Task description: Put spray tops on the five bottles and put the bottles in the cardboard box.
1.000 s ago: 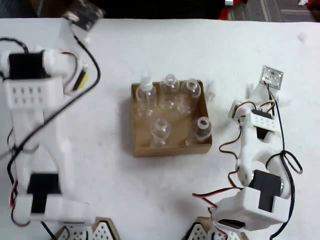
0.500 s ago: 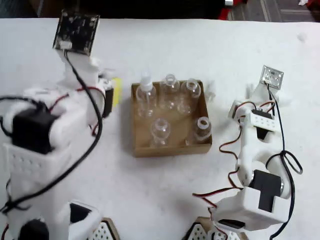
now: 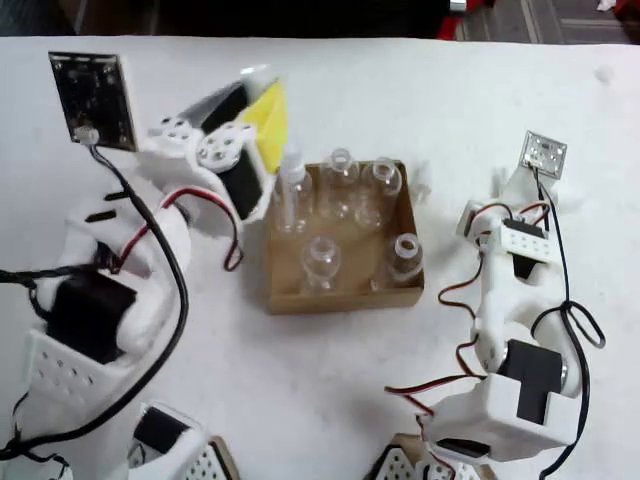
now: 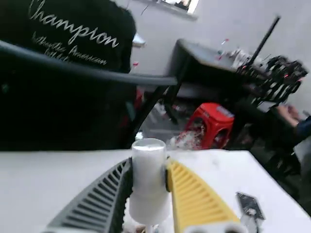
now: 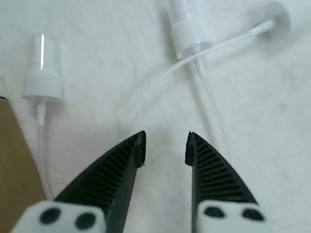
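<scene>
Five clear bottles stand in the cardboard box (image 3: 340,298). The back-left bottle (image 3: 292,200) carries a white spray top; the other bottles (image 3: 322,258) are uncapped. My left gripper (image 3: 250,100), with one black and one yellow finger, hangs raised beside the box's back-left corner. In the left wrist view it (image 4: 148,165) is shut on an upright white spray top (image 4: 148,179). My right gripper (image 5: 164,148) stands open just above the table, right of the box. Three loose spray tops (image 5: 43,73) (image 5: 190,33) with thin tubes lie beyond its fingertips.
The right arm (image 3: 520,240) stands between the box and the table's right side. A brown strip of the box (image 5: 8,165) shows beside the right gripper. The left arm's cables (image 3: 180,290) loop over the table left of the box.
The left arm swung from the table's left side toward the box, and its gripper rose to the box's back-left corner. The right arm and the bottles stayed put.
</scene>
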You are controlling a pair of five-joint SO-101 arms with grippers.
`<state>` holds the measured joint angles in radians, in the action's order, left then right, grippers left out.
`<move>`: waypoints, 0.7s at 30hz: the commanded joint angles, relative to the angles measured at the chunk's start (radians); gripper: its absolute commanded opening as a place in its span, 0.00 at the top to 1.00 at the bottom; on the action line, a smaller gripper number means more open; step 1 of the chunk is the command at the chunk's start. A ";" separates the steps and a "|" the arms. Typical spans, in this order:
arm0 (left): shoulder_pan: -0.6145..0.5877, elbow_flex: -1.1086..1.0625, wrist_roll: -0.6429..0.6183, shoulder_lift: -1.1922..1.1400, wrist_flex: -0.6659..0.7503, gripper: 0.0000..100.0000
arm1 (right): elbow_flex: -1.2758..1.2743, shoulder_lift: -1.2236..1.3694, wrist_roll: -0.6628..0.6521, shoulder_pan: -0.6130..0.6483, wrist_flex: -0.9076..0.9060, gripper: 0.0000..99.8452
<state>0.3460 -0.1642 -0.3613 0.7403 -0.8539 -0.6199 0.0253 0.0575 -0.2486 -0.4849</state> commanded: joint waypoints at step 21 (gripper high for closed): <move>0.025 -0.146 0.117 -0.495 0.829 0.98 | 0.040 -0.004 -0.009 0.007 0.018 0.88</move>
<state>0.3966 -0.2977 -0.2631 0.2555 -0.1051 -0.6199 0.0253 0.0575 -0.2486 -0.4849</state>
